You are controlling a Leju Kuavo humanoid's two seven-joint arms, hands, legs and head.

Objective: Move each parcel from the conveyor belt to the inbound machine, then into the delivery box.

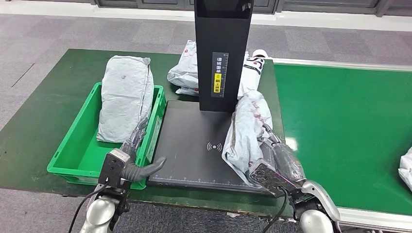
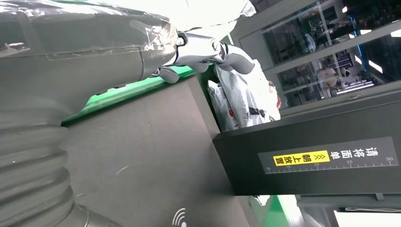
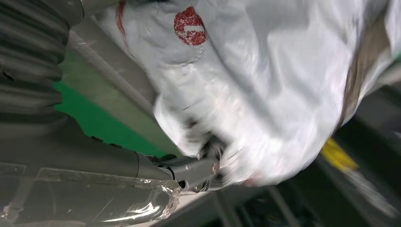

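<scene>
My right hand [image 1: 274, 160] grips a crumpled white parcel [image 1: 245, 133] with red print and holds it upright over the right side of the black inbound machine's plate [image 1: 194, 145]. Up close, the same parcel [image 3: 265, 90] bulges over my right hand [image 3: 189, 170]. A grey parcel [image 1: 125, 97] stands on end in the green delivery box [image 1: 80, 145]. My left hand [image 1: 131, 162] hovers open over the box's right rim, thumb pointing out over the plate's left edge; nothing is in my left hand [image 2: 189, 52]. More white parcels [image 1: 184, 70] lie behind the machine's black post [image 1: 221, 53].
The green conveyor belt [image 1: 340, 131] runs to the right, with another white parcel [image 1: 407, 167] at its far right edge. The machine and box stand on a dark green table [image 1: 43, 111] whose front edge is close to me.
</scene>
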